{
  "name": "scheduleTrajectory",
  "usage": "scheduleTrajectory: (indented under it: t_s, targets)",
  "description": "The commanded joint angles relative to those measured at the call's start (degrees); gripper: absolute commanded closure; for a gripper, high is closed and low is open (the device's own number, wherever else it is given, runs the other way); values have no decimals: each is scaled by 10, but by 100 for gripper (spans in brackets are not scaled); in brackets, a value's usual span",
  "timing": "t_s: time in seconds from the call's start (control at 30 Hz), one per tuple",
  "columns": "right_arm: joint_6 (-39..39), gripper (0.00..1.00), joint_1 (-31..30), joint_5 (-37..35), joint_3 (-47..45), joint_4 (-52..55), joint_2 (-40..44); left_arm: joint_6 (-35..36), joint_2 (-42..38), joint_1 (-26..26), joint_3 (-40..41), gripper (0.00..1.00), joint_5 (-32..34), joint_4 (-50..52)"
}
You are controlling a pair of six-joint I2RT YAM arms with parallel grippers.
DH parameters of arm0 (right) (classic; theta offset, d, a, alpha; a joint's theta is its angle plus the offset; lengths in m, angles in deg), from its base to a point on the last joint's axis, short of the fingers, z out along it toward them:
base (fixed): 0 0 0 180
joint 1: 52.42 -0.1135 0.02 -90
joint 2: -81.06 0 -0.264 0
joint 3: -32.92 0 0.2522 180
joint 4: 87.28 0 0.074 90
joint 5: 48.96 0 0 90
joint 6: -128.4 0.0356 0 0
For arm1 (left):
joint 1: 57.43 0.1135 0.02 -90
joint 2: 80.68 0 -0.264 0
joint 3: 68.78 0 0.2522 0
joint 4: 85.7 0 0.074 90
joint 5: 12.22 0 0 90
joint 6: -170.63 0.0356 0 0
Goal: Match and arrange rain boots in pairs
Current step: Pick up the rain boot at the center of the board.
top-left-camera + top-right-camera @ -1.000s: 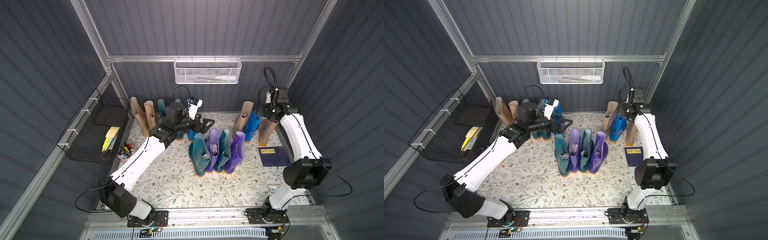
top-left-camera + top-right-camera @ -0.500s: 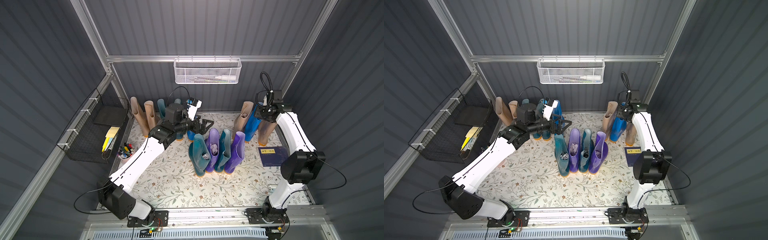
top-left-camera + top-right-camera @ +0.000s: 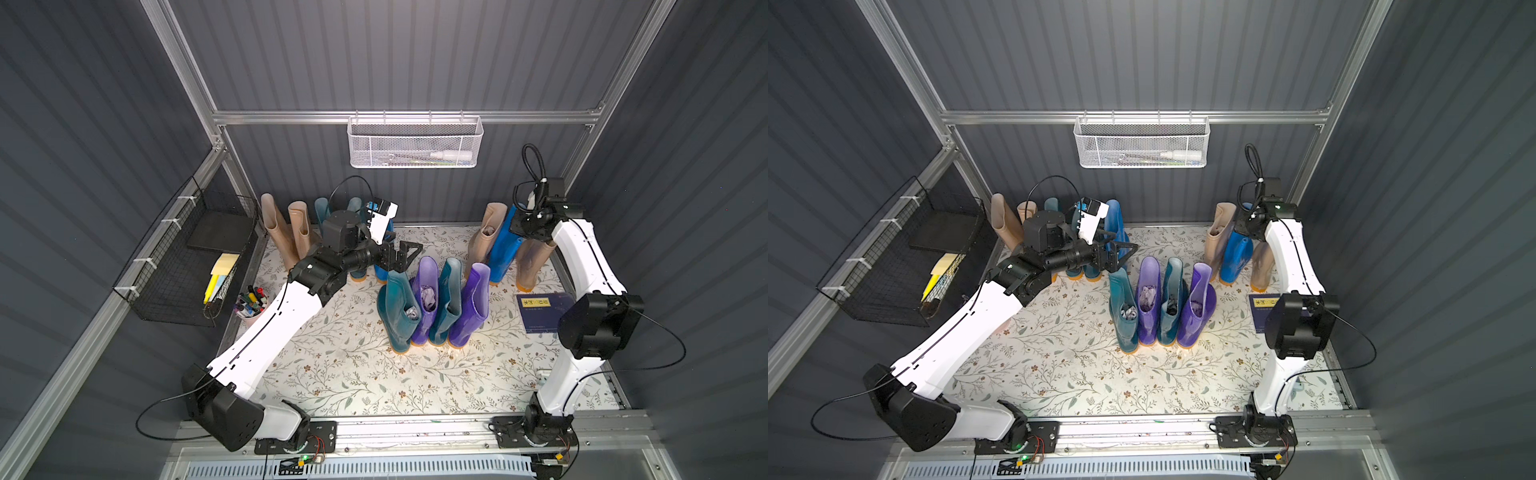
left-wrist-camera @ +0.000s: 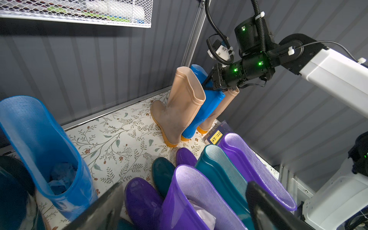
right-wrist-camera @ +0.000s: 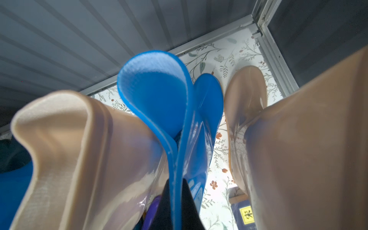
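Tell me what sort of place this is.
Probably a mock shed or mudroom built as a robot cell: ribbed grey walls on aluminium framing, rain boots on a floral mat, hanging wire baskets.

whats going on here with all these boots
A two-armed robot is sorting tall glossy rubber rain boots into pairs. The right gripper is shut on the top rim of a bright blue boot standing between two beige boots at the back right. The left gripper is open and empty, hovering by a middle row alternating dark teal and purple boots, not yet paired.
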Motion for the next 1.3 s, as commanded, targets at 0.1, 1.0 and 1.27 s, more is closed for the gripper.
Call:
scheduleTrajectory:
  t_s: [0.1,1.0,1.27]
  targets:
    - [-16,100,3,27,49,1,27,6,-13,-2,8,3,6,2]
    - [8,100,-14,187,372,-3,108,12,-9,-2,3,3,10,12]
    - [15,100,-79,209,429,-27,57,11,-33,-2,12,3,39,21]
